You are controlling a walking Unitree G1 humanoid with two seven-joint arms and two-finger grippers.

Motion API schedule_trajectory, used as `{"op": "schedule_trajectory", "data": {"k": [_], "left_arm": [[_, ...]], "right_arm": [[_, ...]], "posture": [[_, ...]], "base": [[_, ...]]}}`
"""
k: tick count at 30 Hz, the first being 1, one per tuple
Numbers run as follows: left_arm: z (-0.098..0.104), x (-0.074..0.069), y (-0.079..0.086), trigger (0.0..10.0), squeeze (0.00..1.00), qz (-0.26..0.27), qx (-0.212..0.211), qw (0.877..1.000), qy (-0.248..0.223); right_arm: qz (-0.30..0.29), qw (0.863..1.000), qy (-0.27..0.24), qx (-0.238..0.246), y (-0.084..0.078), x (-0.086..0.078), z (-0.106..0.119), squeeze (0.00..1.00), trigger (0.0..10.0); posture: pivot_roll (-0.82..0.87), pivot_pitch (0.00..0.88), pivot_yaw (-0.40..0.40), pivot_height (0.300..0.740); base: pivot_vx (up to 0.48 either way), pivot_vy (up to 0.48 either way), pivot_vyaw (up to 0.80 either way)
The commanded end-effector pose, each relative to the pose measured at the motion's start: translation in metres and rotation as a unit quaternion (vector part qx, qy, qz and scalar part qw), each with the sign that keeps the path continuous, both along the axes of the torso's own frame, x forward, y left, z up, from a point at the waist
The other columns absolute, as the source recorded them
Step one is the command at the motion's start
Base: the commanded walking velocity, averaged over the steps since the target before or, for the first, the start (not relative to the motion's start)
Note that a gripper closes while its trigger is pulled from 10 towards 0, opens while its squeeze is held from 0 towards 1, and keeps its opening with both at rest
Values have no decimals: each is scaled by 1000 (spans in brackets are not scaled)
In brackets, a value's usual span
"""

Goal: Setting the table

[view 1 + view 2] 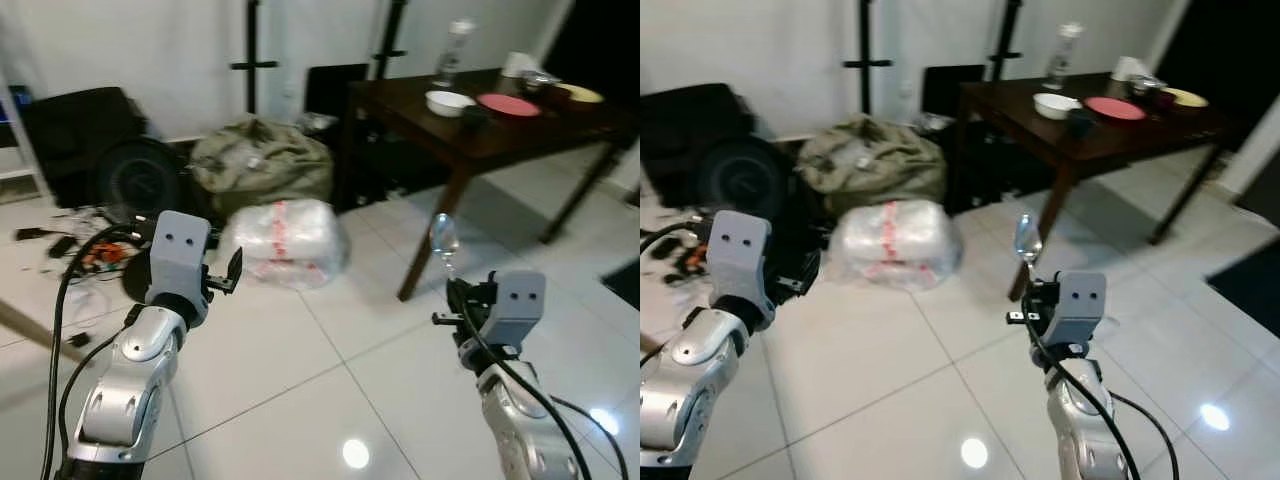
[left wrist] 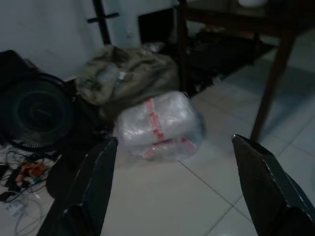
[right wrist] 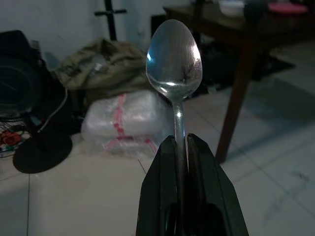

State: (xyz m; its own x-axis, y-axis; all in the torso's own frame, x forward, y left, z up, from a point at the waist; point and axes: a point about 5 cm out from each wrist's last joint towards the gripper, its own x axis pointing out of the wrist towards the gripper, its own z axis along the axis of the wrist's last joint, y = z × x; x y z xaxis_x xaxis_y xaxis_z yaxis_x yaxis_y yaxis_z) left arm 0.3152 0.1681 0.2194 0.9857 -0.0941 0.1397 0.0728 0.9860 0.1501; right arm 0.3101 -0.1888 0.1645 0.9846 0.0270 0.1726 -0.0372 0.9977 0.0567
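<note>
Right gripper (image 3: 179, 147) clamps a spoon (image 3: 174, 64) upright by its handle, bowl up, above open white floor tiles (image 1: 300, 370). Left gripper (image 2: 172, 157) hangs spread and empty. The dark table (image 1: 480, 140) stands well ahead; a plastic-wrapped bundle (image 1: 285, 240) lies near its leg.

Silver spoon (image 3: 174, 64), dark brown table (image 1: 470, 140), red plate (image 1: 508, 104), white bowl (image 1: 448, 102), olive bag (image 1: 262, 160).

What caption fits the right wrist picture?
Right gripper, jaws shut on an upright spoon, facing the dark table.
</note>
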Motion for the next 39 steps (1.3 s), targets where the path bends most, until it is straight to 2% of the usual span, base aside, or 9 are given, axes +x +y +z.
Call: {"op": "schedule_trajectory", "data": {"k": [1, 10, 22, 26, 39], "left_arm": [[-2, -3, -3, 10000, 0, -8, -4, 1000, 0], [-1, -5, -6, 10000, 0, -11, 18, 999, -26], [-1, -4, -20, 10000, 0, -45, 32, 997, -46], [-1, -3, -22, 10000, 0, -50, 30, 997, -48], [-2, -2, -25, 10000, 0, -63, 29, 996, -54]], "right_arm": [[-5, 1000, 9, 1, -4, -2, -3, 0, 10000], [2, 1000, 10, 2, -1, 0, -2, 0, 10000], [7, 1000, 4, 1, 0, -2, 0, 0, 10000], [6, 1000, 4, -3, -1, -2, 0, 0, 10000], [4, 1000, 5, -2, -3, -2, 1, 0, 10000]], "posture": [[66, 111, 6, 740], [65, 107, -2, 740], [51, 103, -1, 740], [47, 102, -1, 740], [46, 101, 0, 740]], "base": [[0, 0, -769], [31, 0, -769], [467, 0, -605], [480, 0, -253], [480, 0, -782]]}}
